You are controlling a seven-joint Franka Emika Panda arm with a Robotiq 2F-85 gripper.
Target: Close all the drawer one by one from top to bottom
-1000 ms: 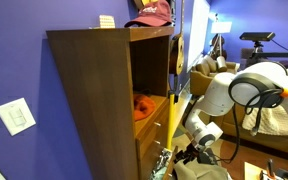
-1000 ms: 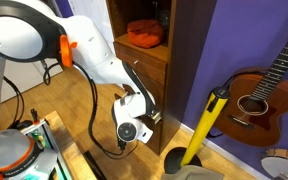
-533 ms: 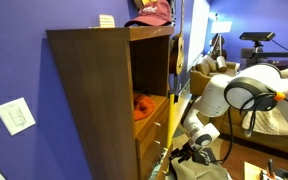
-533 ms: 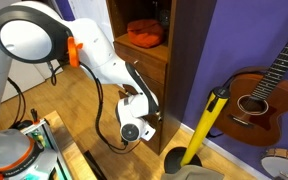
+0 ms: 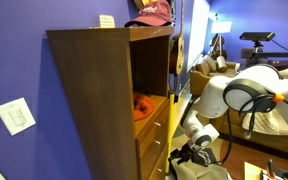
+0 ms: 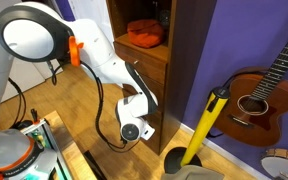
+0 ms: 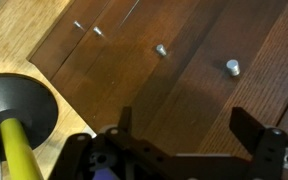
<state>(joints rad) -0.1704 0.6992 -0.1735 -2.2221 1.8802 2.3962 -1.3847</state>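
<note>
The drawers [image 7: 189, 75] fill the wrist view as dark wood fronts with four small metal knobs [image 7: 160, 49]. Their seams look level and no inside shows. They sit low in the tall cabinet [image 5: 89, 100], under the open shelf compartment that holds an orange item [image 6: 144, 33]. The hand [image 7: 182, 115] hovers just before the fronts, its fingers [image 7: 246, 125] spread apart and holding nothing. A yellow post with a black base stands on the floor beside the cabinet.
</note>
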